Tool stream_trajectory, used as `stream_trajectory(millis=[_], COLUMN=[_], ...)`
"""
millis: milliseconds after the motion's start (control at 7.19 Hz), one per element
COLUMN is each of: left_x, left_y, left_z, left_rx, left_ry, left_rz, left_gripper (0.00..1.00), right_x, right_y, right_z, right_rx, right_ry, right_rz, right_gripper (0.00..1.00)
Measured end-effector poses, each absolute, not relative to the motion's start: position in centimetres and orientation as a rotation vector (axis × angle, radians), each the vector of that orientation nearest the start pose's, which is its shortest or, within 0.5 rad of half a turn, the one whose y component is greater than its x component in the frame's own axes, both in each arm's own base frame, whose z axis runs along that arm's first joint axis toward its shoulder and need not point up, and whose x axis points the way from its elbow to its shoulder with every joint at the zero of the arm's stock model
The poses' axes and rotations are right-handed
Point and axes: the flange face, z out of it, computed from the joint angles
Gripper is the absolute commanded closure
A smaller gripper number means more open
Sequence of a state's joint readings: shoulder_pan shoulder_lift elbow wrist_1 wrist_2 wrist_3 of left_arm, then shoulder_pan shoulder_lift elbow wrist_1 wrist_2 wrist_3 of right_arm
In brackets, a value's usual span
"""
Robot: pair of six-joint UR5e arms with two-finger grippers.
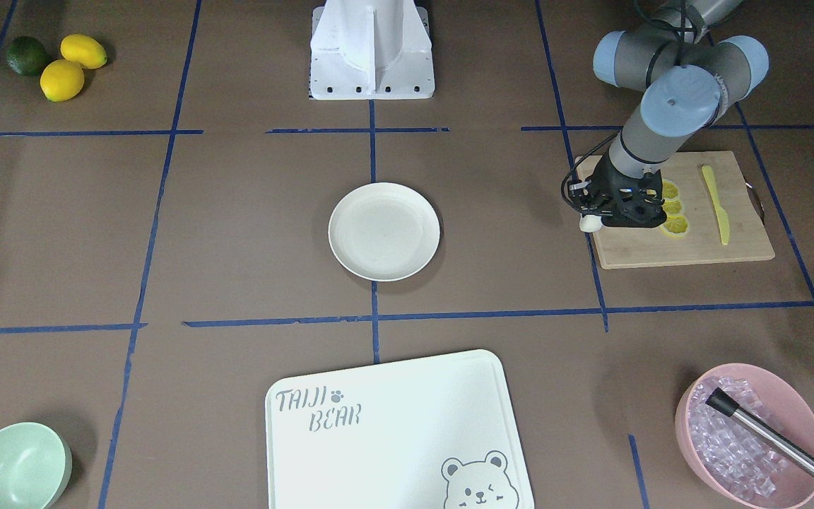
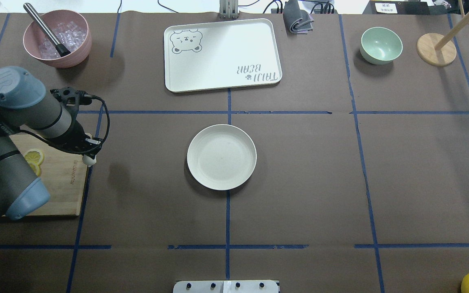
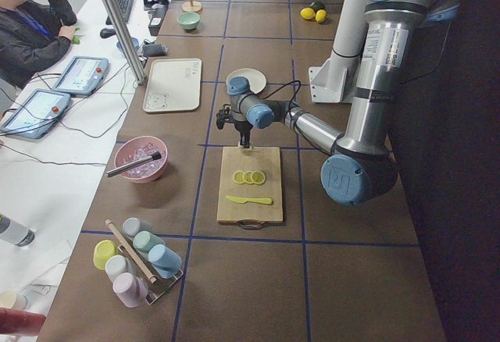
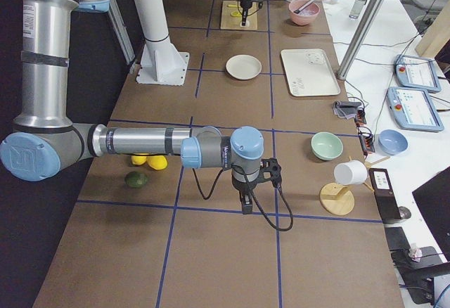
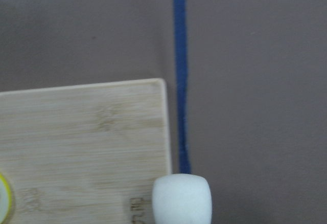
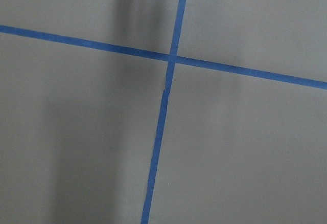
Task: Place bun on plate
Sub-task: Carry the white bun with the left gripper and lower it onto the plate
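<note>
Bun [image 5: 182,199] pinched in the left end effector [image 2: 90,156], fingers closed on it, at the edge of the wooden board [image 2: 61,179] that faces the plate [image 2: 221,157]. Plate lies on the worktop [image 2: 299,183], well apart from the board. Right end effector [image 4: 246,208] hangs far from the board, over blue tape [image 6: 163,106] — cannot tell whether it is wide or narrow.

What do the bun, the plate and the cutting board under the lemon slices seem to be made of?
Bun: probably foam or soft plastic. It is a matte white lump with a fine grainy skin, but the look leaves this open.
Plate: perhaps melamine or a similar hard plastic. It is plain cream with a dull, even finish.
Cutting board: bamboo or wood. It is pale tan with visible strip grain and no gloss.
</note>
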State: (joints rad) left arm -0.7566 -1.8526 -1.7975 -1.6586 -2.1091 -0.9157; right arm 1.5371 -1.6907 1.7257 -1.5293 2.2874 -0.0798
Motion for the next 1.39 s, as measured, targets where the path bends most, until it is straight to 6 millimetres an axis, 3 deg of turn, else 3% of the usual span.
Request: stream_trajectory(millis=[278, 417, 696, 835, 974, 1113, 1391], left_x=[40.9, 44.1, 53.6, 58.1, 61.2, 63.3, 65.1], left_y=[-47.9, -48.0, -48.2, -47.9, -47.3, -46.6, -45.5], left_z=[32.3, 28.1, 20.0, 17.5, 16.5, 16.7, 17.4], left_rx=[-0.048, -0.064, -0.079, -0.073, -0.058, -0.053, -0.052], left_ry=[0.802, 0.823, 0.821, 0.803, 0.789, 0.78, 0.769], left_rz=[-0.004, -0.06, -0.19, -0.237, -0.256, -0.252, -0.225], left_gripper=[0.76, 0.75, 0.74, 0.69, 0.66, 0.62, 0.12], right_x=[5.3, 5.3, 5.3, 5.3, 5.3, 5.3, 5.2], right_y=[-44.8, -44.8, -44.8, -44.9, -44.9, -45.1, -45.4], right_z=[63.9, 63.9, 63.9, 63.9, 63.9, 63.8, 63.6], right_rx=[0.088, 0.088, 0.086, 0.088, 0.088, 0.09, 0.094], right_ry=[-0.715, -0.715, -0.714, -0.713, -0.712, -0.712, -0.711], right_rz=[-0.135, -0.134, -0.133, -0.134, -0.135, -0.135, -0.137], right_gripper=[0.0, 0.0, 0.0, 0.0, 0.0, 0.0, 0.0])
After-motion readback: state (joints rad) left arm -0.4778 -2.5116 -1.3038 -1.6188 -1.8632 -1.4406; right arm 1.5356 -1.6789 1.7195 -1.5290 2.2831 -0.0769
